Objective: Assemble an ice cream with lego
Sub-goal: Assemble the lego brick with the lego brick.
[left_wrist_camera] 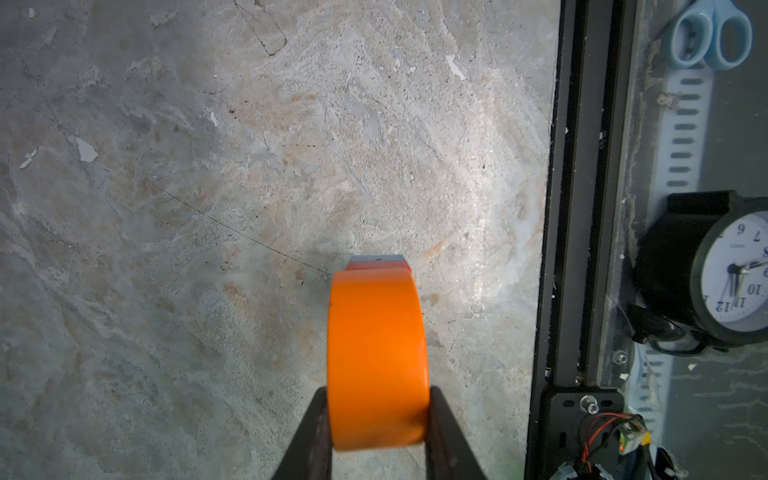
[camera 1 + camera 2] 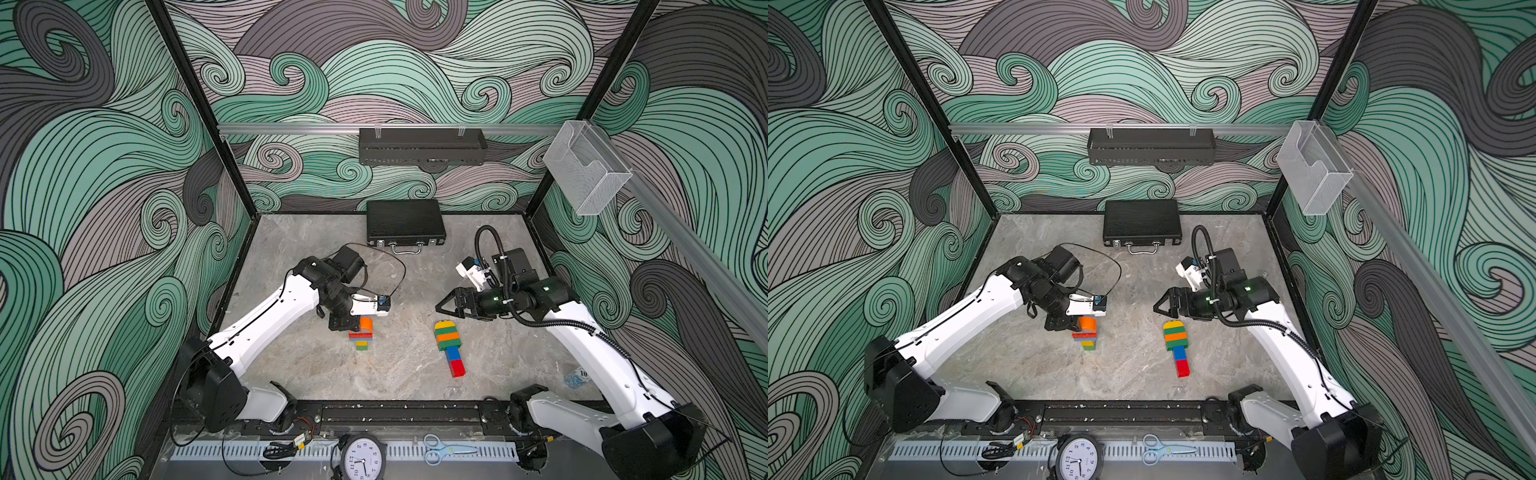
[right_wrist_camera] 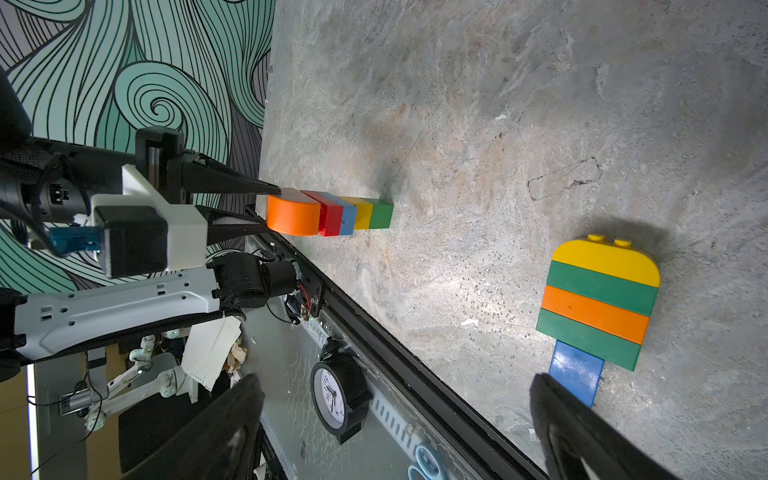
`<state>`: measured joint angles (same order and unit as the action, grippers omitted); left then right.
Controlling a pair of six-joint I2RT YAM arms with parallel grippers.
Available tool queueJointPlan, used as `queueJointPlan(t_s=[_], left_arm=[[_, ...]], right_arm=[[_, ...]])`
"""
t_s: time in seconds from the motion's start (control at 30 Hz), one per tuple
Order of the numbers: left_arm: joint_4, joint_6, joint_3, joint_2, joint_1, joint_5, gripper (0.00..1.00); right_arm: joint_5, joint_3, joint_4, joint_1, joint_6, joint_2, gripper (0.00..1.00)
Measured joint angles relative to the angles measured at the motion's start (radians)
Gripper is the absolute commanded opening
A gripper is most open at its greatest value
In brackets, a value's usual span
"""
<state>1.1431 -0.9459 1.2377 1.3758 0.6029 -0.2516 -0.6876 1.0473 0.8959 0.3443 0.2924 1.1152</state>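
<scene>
— Which step is in hand?

— The topping, it seems: the orange half-round piece [image 1: 376,353] is clamped by the left gripper [image 1: 377,405] on top of the upright brick stack [image 3: 353,214], which is stood on the table [image 2: 316,365].

— And the right gripper [image 3: 395,376]?

— It is held wide open and empty, near the flat-lying lego ice cream [image 2: 449,343].

— What is called for next?

— Probably a straight downward press before release, lest the stack be tipped.

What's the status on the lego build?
Left gripper shut on orange half-round piece atop upright brick stack. Right gripper open, empty, near flat-lying ice cream. Nothing blocking.
</scene>
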Motion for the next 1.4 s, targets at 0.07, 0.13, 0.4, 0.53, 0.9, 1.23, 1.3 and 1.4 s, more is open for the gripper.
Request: queueJointPlan(t_s=[0.07, 0.13, 0.4, 0.53, 0.9, 1.23, 1.3, 1.4], left_arm=[[-0.004, 0.000, -0.005, -0.010, 0.000, 0.000, 0.00], [-0.004, 0.000, -0.010, -0.014, 0.000, 0.000, 0.00], [-0.006, 0.000, -0.011, -0.018, 0.000, -0.002, 0.00], [-0.006, 0.000, -0.012, -0.018, 0.000, -0.005, 0.00], [-0.013, -0.004, -0.038, -0.018, 0.000, -0.022, 0.00], [-0.013, -0.007, -0.038, -0.018, 0.000, -0.022, 0.00], [-0.013, -0.010, -0.037, -0.018, 0.000, -0.022, 0.00], [-0.012, -0.013, -0.034, -0.018, 0.000, -0.021, 0.00]], right_arm=[[0.000, 0.000, 0.000, 0.000, 0.000, 0.000, 0.99], [0.000, 0.000, 0.001, 0.001, 0.000, 0.000, 0.99], [0.000, 0.000, 0.001, 0.001, 0.000, 0.001, 0.99], [0.000, 0.000, 0.001, 0.001, 0.000, 0.002, 0.99], [0.000, 0.002, 0.001, 0.003, 0.000, 0.009, 0.99], [0.001, 0.002, 0.001, 0.005, 0.000, 0.010, 0.99], [0.000, 0.002, 0.001, 0.005, 0.000, 0.010, 0.99], [0.001, 0.002, 0.001, 0.006, 0.000, 0.010, 0.99]])
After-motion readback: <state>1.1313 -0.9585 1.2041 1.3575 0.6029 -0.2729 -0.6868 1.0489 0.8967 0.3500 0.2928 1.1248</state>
